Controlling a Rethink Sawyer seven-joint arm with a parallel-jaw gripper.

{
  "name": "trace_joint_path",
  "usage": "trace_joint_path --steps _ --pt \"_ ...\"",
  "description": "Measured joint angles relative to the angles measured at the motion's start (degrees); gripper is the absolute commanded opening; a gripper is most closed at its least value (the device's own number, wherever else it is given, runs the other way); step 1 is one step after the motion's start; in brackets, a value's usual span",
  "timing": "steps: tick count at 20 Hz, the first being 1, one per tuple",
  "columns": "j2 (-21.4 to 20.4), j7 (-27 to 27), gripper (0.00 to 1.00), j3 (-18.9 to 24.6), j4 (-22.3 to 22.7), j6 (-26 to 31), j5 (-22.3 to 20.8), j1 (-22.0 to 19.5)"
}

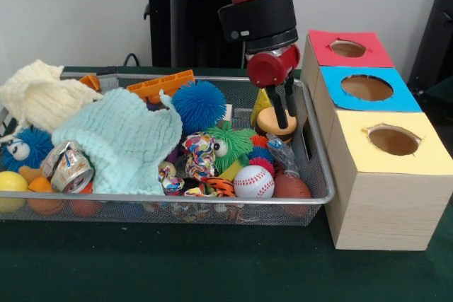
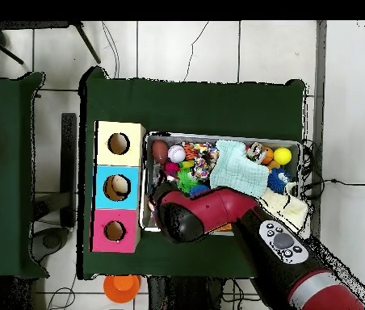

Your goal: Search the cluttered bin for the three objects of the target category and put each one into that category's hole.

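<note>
The wire mesh bin (image 1: pixel 177 196) is full of toys. My gripper (image 1: pixel 286 119) hangs at the bin's back right corner, just left of the boxes. Its black fingers (image 1: pixel 279 107) stand wide apart, reaching down to a small tan and orange-brown plush toy (image 1: pixel 271 124). The red-topped box's round hole (image 1: pixel 347 48) is behind and to the right of the gripper. In the overhead view the arm (image 2: pixel 210 214) covers the gripper and that end of the bin (image 2: pixel 218 136); the red box's hole (image 2: pixel 115 231) shows beside it. A blue fuzzy plush with googly eyes can be told apart at the bin's front left.
The blue-topped hole (image 1: pixel 367 88) and yellow-topped hole (image 1: pixel 393 139) lie nearer the camera. In the bin are a mint knitted cloth (image 1: pixel 124 139), a cream cloth (image 1: pixel 39 97), a blue puffer ball (image 1: pixel 199 104), a green puffer (image 1: pixel 230 146), a baseball (image 1: pixel 253 182) and a crushed can (image 1: pixel 69 167).
</note>
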Motion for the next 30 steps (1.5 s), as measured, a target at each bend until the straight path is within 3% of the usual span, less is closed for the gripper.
trace_joint_path --steps 11,30 --pt "2.99 0.00 1.00 -2.31 -5.53 1.79 1.28 3.14" --pt "4.82 0.00 1.00 -8.82 -9.47 3.45 2.20 7.50"
